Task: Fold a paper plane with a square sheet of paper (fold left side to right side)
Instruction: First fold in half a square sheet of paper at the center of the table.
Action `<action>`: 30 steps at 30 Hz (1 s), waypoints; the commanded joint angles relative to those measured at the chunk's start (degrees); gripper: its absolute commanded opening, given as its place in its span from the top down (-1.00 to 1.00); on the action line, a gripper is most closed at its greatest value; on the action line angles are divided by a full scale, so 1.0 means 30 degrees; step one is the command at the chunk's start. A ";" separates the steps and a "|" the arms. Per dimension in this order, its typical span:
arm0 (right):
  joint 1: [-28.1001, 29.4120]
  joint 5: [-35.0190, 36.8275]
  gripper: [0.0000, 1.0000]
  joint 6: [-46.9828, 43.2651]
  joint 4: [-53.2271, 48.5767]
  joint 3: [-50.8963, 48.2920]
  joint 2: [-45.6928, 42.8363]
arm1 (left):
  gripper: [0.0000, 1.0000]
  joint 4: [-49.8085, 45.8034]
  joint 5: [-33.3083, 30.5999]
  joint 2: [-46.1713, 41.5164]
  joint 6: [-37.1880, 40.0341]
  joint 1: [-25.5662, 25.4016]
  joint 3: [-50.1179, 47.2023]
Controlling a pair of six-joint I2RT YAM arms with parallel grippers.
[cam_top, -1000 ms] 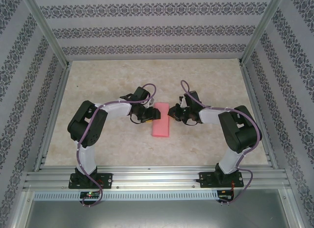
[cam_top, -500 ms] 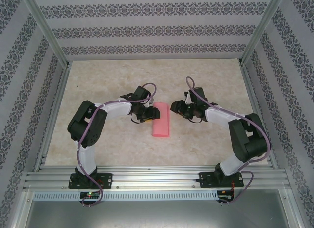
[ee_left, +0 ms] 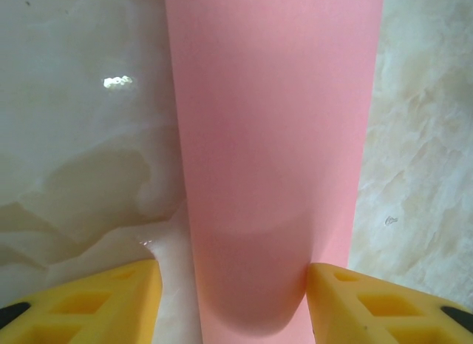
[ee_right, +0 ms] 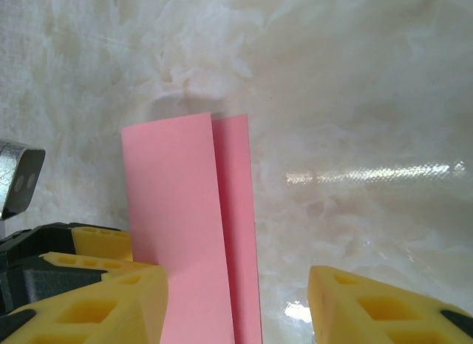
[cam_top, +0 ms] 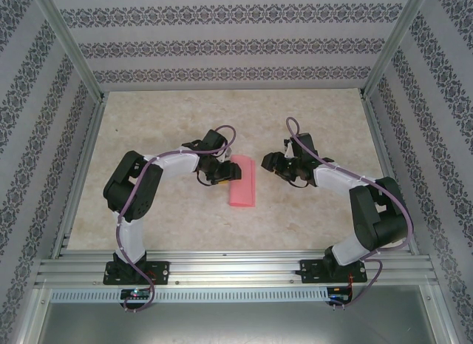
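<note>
Thin pink-red sheet of paper (ee_left: 273, 137) — matt, smooth; pale marble-look table (ee_right: 355, 100) — glossy, w/ bright glare spots.

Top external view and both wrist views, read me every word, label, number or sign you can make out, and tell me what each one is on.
There is no readable text.
Square sheet of paper: plain pink, folded, unmarked.
Walls: repeating ornamental bands, no letters.
Table: marbled surface, no print.
Yellow fingers of the left tool: no markings.
Left arm's base: any print is too small to tell.
</note>
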 commanded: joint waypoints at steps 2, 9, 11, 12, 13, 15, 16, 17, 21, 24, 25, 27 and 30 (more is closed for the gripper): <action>-0.0072 0.0292 -0.07 -0.0073 0.0514 -0.0185 -0.0004 | -0.13 -0.1034 -0.0373 0.0296 0.0700 -0.0478 0.0690; -0.0025 0.0175 -0.06 0.0073 0.0671 -0.0276 0.0064 | -0.17 -0.1404 -0.0632 0.0575 0.0707 -0.0683 0.1087; 0.0030 0.0175 -0.07 0.0132 0.0742 -0.0305 0.0077 | -0.18 -0.1468 -0.0719 0.0687 0.0581 -0.0684 0.1116; 0.0038 0.0164 -0.07 0.0135 0.0741 -0.0298 0.0086 | -0.18 -0.1467 -0.0750 0.0695 0.0526 -0.0698 0.1145; 0.0085 0.0146 -0.07 0.0132 0.0724 -0.0273 0.0087 | -0.18 -0.1496 -0.0834 0.0712 0.0398 -0.0712 0.1175; 0.0102 0.0146 -0.07 0.0136 0.0719 -0.0268 0.0104 | -0.18 -0.1489 -0.0895 0.0787 0.0239 -0.0728 0.1232; 0.0123 0.0146 -0.07 0.0132 0.0729 -0.0292 0.0119 | -0.18 -0.1487 -0.0940 0.0827 0.0146 -0.0713 0.1234; 0.0117 0.0146 -0.07 0.0162 0.0726 -0.0298 0.0139 | -0.18 -0.1488 -0.0963 0.0865 0.0067 -0.0737 0.1253; 0.0167 0.0168 -0.07 0.0143 0.0686 -0.0315 0.0166 | -0.19 -0.1569 -0.0992 0.0986 -0.0158 -0.0772 0.1318; 0.0182 0.0175 -0.06 0.0136 0.0695 -0.0275 0.0174 | -0.18 -0.1722 -0.1078 0.1115 -0.0329 -0.0773 0.1424; 0.0190 0.0161 -0.07 0.0140 0.0703 -0.0276 0.0190 | -0.19 -0.1729 -0.1060 0.1163 -0.0396 -0.0772 0.1462; 0.0212 0.0117 -0.07 0.0154 0.0680 -0.0247 0.0286 | -0.19 -0.1727 -0.1033 0.1288 -0.0492 -0.0803 0.1597; 0.0270 0.0124 -0.06 0.0213 0.0687 -0.0254 0.0359 | -0.19 -0.1872 -0.1168 0.1409 -0.0680 -0.0801 0.1788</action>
